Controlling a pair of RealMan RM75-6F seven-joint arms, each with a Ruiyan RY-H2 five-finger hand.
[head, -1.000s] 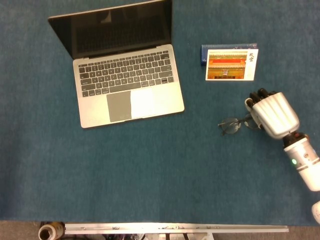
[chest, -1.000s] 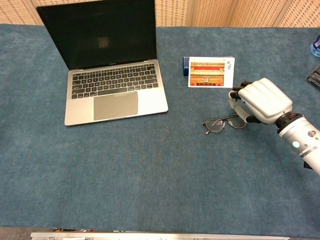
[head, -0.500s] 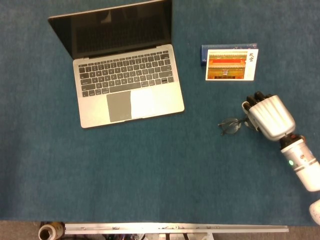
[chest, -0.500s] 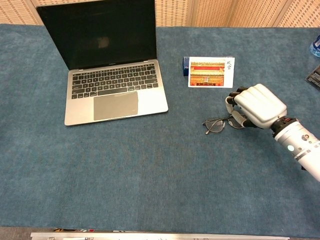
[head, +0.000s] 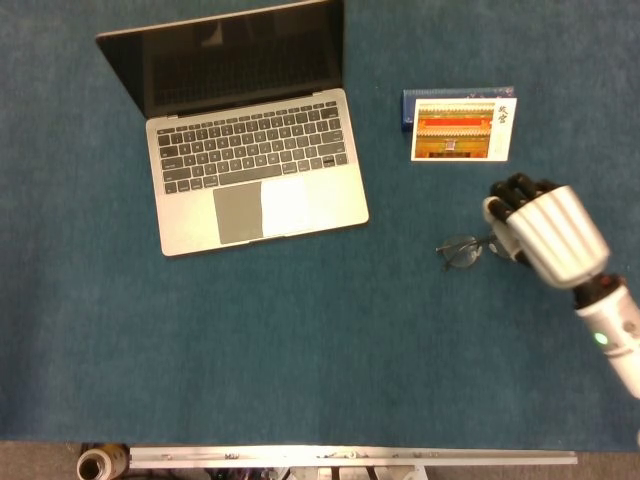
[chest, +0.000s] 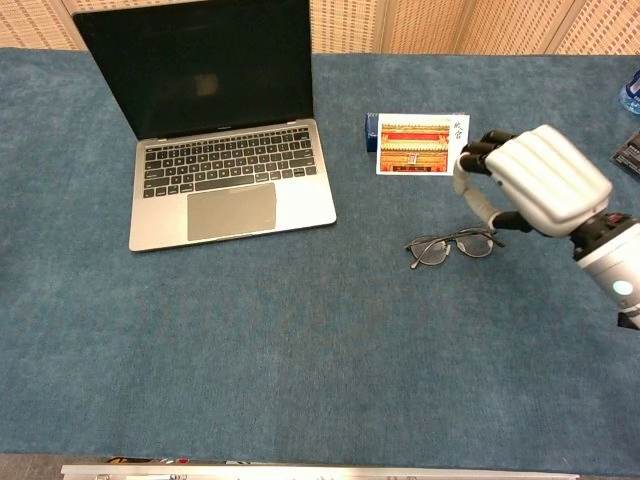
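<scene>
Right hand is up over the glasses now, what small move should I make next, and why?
Probably lower the right hand straight down: the thin-framed eyeglasses lie flat on the blue cloth-covered table, apparently ungripped, its fingers above their right end.

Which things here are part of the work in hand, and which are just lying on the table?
In hand:
- right hand, raised above the right end of the eyeglasses, fingers curled
- eyeglasses, lying on the blue table cover; contact cannot be told

Lying about:
- open laptop, screen dark
- postcard on a blue box
- dark item at the right edge
</scene>
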